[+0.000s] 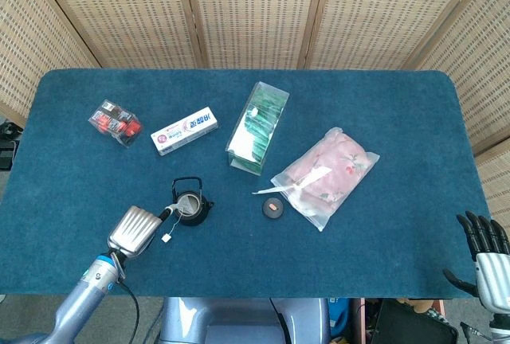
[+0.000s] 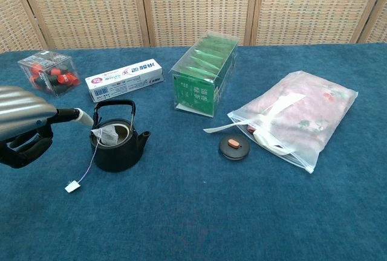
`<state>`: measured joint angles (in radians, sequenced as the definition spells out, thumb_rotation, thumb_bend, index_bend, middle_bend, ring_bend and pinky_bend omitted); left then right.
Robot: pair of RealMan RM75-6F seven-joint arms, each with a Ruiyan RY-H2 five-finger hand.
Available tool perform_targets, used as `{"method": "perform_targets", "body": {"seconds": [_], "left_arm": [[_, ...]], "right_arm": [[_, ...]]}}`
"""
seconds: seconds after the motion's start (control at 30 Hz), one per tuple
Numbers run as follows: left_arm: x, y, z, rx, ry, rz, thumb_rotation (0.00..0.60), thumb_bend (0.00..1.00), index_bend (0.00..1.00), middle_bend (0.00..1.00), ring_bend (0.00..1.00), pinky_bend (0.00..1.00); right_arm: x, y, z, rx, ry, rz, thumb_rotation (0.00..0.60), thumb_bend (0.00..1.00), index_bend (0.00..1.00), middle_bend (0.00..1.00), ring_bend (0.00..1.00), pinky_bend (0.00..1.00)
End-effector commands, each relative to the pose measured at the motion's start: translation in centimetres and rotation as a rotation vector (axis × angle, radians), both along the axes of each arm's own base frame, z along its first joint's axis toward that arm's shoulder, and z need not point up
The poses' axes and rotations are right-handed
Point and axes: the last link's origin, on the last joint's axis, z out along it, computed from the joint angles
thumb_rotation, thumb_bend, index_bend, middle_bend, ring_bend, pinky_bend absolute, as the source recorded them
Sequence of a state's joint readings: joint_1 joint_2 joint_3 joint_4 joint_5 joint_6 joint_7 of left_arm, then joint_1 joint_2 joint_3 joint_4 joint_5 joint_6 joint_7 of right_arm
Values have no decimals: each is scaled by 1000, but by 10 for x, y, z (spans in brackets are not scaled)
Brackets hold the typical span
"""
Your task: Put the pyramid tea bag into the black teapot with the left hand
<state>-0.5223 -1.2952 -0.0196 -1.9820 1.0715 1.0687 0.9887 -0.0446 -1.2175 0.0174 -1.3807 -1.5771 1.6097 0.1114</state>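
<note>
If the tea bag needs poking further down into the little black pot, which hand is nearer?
Left. The left hand is right beside the black teapot, where the tea bag sits at the opening. The right hand is off at the table's near right corner.

From my seat I cannot make out one word or number anywhere. The white toothpaste box (image 2: 126,80) carries red and blue lettering along its long face and a round red mark at its left end, but the characters are too small and blurred for me in both views. The green tea box (image 2: 203,83) shows pale print low on its front panel, equally unreadable. The paper tag (image 2: 72,186) on the tea bag string looks plain white to me.
</note>
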Motion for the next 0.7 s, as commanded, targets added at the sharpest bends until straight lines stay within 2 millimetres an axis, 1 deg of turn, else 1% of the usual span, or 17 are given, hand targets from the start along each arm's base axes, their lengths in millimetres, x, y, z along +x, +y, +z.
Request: {"method": "perform_targets", "body": {"seconds": [0.03,0.7], "left_arm": [[3,5,-9,-20,11,2,600,697,136,782,672,631],[3,16,-33,-54,41,49,600,698,136,782,672,631]], "right_arm": [[0,0,0,0,1,-1,600,71,92,138,0,84],[0,1,0,0,3,-10,600,71,92,138,0,84]]}}
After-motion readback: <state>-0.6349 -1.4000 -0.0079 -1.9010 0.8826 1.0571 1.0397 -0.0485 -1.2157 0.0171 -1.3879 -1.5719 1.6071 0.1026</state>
